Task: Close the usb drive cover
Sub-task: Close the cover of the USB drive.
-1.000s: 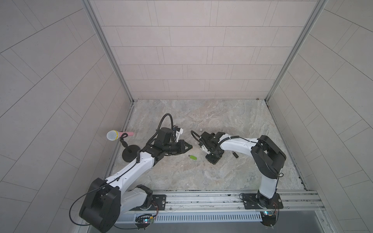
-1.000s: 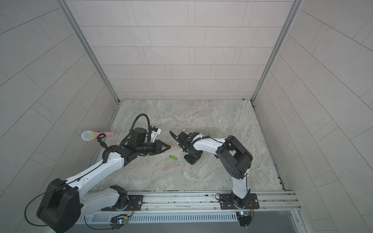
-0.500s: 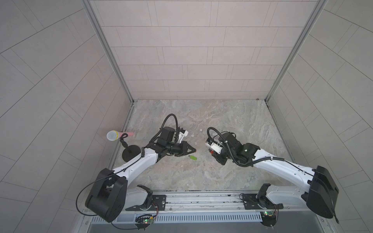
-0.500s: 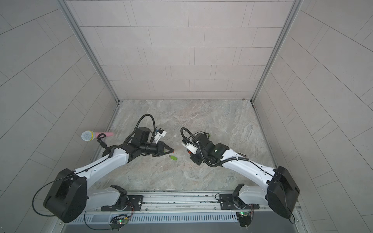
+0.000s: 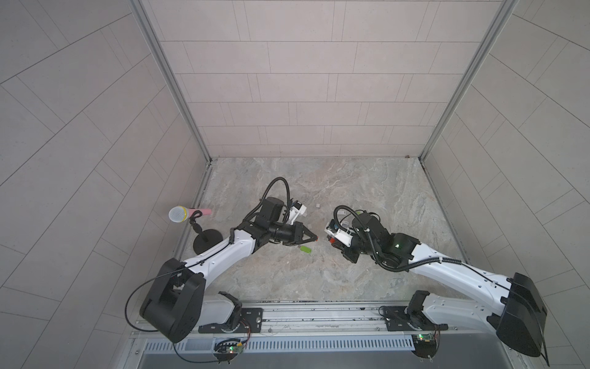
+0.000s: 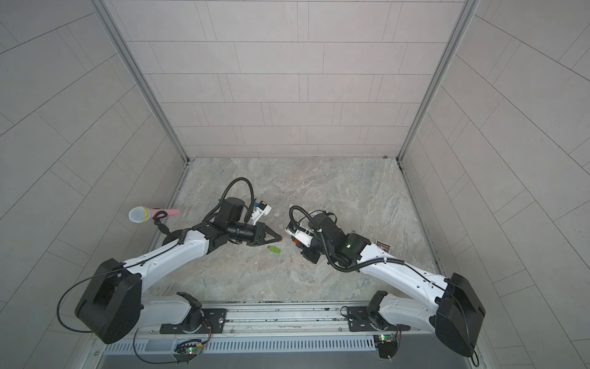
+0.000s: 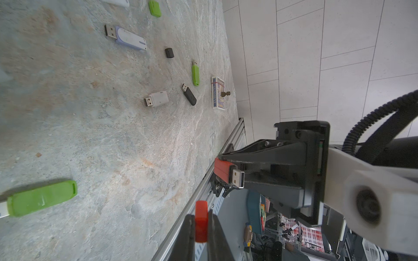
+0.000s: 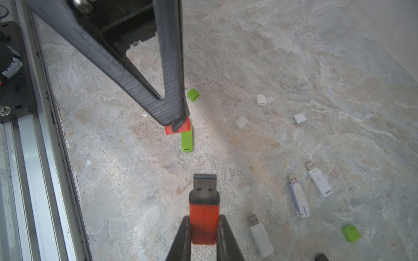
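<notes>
Snugly between fingers point(image 8: 181, 239): cap point(image 7: 201, 222), drive point(image 8: 204, 222).

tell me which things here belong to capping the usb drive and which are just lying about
In the job:
- red usb drive, held in the right gripper
- red cap, held in the left gripper

Lying about:
- green drive
- lilac drive
- loose white cap
- card box
- microphone

No text was readable, red usb drive point(image 8: 204, 222) showed no legible mark, small box point(image 7: 218, 92) print was blurred.
</notes>
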Controlling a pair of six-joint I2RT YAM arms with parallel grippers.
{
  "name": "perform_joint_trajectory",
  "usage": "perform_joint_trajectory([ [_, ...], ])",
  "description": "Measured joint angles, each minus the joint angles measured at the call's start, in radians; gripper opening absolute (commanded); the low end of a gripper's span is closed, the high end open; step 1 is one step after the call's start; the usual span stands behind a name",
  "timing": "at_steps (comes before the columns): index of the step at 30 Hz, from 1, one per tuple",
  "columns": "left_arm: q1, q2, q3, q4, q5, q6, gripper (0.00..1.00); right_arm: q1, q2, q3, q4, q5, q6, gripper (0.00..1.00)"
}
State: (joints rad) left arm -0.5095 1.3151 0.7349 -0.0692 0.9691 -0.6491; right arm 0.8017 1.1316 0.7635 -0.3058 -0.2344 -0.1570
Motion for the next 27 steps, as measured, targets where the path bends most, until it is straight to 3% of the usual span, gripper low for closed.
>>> perform_joint_trajectory([
  [27, -0.008, 0.0, 0.0, 0.032, -0.025, -0.015, 0.09, 0.038, 0.121, 0.067, -0.006, -0.002, -0.009, 0.12],
])
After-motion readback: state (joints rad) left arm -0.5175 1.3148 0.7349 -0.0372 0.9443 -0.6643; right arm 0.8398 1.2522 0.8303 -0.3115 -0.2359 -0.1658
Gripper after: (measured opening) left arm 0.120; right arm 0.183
